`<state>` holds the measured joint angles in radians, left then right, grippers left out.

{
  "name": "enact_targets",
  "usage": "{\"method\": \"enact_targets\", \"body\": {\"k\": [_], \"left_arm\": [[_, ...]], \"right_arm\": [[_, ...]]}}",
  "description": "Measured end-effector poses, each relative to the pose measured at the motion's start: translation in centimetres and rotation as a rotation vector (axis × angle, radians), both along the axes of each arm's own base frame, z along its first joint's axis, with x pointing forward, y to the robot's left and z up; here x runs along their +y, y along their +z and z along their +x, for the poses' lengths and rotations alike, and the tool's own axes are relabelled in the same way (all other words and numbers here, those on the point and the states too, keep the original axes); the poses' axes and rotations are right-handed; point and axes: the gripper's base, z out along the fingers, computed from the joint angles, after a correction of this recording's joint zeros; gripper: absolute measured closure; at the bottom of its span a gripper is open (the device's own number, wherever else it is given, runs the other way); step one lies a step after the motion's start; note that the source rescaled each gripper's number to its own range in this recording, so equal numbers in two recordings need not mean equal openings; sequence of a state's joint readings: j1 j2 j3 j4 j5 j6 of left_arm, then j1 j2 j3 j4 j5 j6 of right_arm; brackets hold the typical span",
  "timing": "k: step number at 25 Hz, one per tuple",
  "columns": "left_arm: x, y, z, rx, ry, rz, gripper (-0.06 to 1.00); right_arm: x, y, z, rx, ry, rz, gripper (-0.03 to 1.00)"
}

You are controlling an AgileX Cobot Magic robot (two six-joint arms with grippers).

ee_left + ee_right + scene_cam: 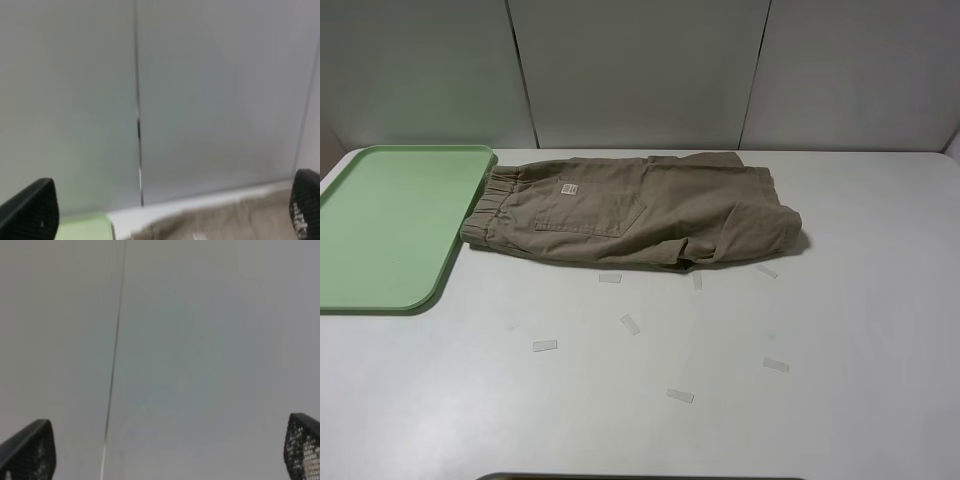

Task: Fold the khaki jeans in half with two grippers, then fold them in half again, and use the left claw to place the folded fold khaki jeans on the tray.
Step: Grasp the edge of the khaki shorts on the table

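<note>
At the left of the frame the pale green tray (380, 230) lies on the white table (860, 330). Just right of it, in the upper middle, the khaki jeans (640, 210) lie folded, waistband beside the tray's rim. Small pale strips (630, 323) dot the table below them. The left claw (167, 212) and the right claw (164, 449) both gape wide, holding nothing.
</note>
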<state>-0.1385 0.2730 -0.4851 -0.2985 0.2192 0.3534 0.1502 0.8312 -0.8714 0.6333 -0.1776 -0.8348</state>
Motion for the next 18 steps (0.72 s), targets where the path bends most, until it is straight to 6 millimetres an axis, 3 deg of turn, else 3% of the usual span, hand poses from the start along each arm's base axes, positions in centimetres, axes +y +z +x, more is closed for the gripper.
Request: {"method": "enact_targets", "body": {"k": [11, 14, 18], "left_arm": [[0.8, 4.1, -3.9, 0.212, 0.019, 0.093, 0.00], [1.5, 4.5, -5.0, 0.295, 0.080, 0.100, -0.02], [2.4, 3.7, -6.1, 0.471, 0.167, 0.113, -0.05]], "right_arm": [[0.4, 1.3, -7.3, -0.019, 0.156, -0.057, -0.03], [0.8, 0.7, -8.5, 0.042, 0.217, -0.091, -0.03], [1.1, -0.2, -9.4, 0.145, 0.276, -0.053, -0.03]]}}
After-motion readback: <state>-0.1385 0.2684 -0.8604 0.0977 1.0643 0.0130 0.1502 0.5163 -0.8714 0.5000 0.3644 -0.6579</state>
